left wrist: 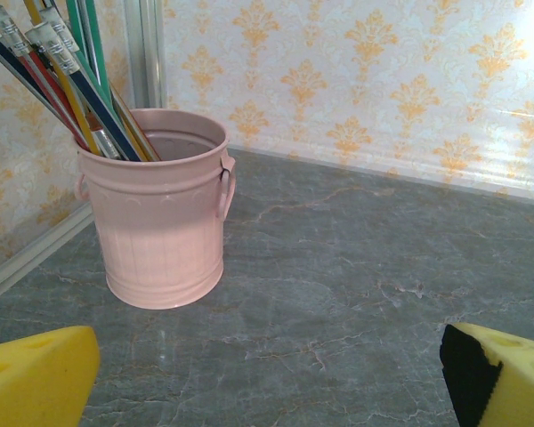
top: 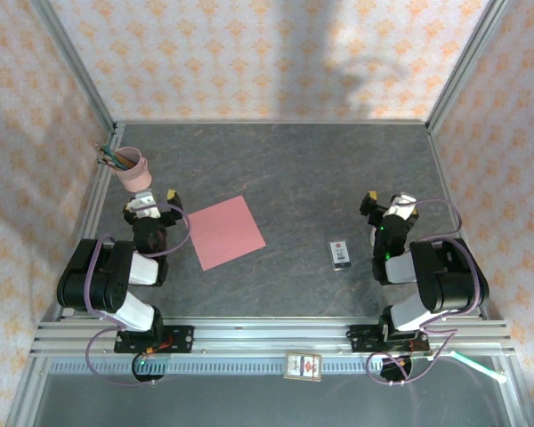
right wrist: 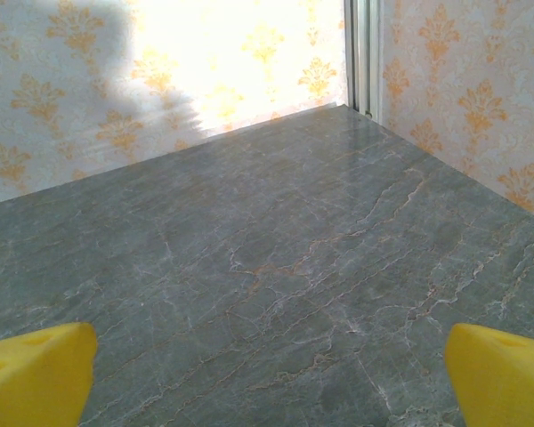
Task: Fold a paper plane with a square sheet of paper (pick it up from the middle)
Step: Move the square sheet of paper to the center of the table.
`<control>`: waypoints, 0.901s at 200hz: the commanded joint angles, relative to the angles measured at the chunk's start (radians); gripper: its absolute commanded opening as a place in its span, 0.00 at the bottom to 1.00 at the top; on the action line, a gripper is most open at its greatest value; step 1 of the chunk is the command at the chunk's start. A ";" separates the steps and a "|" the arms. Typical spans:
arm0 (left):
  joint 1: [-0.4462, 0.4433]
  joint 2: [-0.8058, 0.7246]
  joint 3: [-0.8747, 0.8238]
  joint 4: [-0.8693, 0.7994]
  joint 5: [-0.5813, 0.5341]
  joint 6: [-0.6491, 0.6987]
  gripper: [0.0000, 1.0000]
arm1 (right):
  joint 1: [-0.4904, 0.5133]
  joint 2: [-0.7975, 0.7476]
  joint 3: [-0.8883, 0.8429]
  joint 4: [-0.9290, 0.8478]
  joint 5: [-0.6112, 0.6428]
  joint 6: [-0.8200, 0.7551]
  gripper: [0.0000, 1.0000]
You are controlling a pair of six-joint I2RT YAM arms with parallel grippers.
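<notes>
Plainly, grey marble table (top: 338,169), patterned walls (top: 249,53), left pincer (left wrist: 267,378) and right pincer (right wrist: 267,374) apart

A pink pencil cup (left wrist: 163,227) is placed upright in the far left corner of the grey marbled table (top: 311,165) — coloured pencils (left wrist: 67,76) are held in it. A small white-and-black box (top: 340,253) is laid flat right of centre. The table is enclosed by patterned walls (top: 267,53).

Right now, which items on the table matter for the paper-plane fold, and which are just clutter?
For the job: flat salmon-pink square sheet of paper.
Lying about: pink metal cup of pencils; small white-and-black box.
</notes>
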 commanded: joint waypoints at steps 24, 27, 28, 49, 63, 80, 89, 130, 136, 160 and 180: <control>-0.007 -0.135 -0.027 -0.028 -0.065 -0.032 0.99 | -0.016 -0.265 0.118 -0.427 0.035 0.133 1.00; -0.007 -0.159 -0.023 -0.060 -0.078 -0.038 0.99 | -0.017 -0.277 0.122 -0.445 0.036 0.145 1.00; -0.007 -0.168 -0.022 -0.071 -0.083 -0.040 0.99 | -0.017 -0.282 0.123 -0.451 0.037 0.146 1.00; 0.004 -0.336 0.077 -0.449 -0.212 -0.204 0.99 | -0.022 -0.379 0.133 -0.563 0.084 0.249 1.00; 0.018 -0.391 0.155 -0.665 -0.160 -0.270 0.99 | -0.035 -0.447 0.155 -0.680 0.090 0.338 1.00; 0.015 -0.404 0.247 -0.900 -0.069 -0.431 0.99 | -0.038 -0.498 0.206 -0.795 -0.021 0.399 1.00; -0.001 -0.393 0.283 -0.981 0.015 -0.504 0.99 | -0.030 -0.506 0.223 -0.819 -0.105 0.442 0.99; -0.249 -0.335 0.353 -1.145 0.035 -0.678 0.99 | 0.203 -0.378 0.368 -0.957 -0.231 0.347 1.00; -0.278 -0.326 0.367 -1.180 0.013 -0.691 0.99 | 0.235 -0.347 0.398 -0.998 -0.219 0.324 1.00; -0.413 -0.266 0.425 -1.309 -0.116 -0.732 0.99 | 0.327 -0.282 0.420 -1.037 -0.189 0.278 0.99; -0.495 -0.180 0.503 -1.450 -0.201 -0.779 0.99 | 0.344 -0.297 0.361 -0.991 -0.198 0.274 0.99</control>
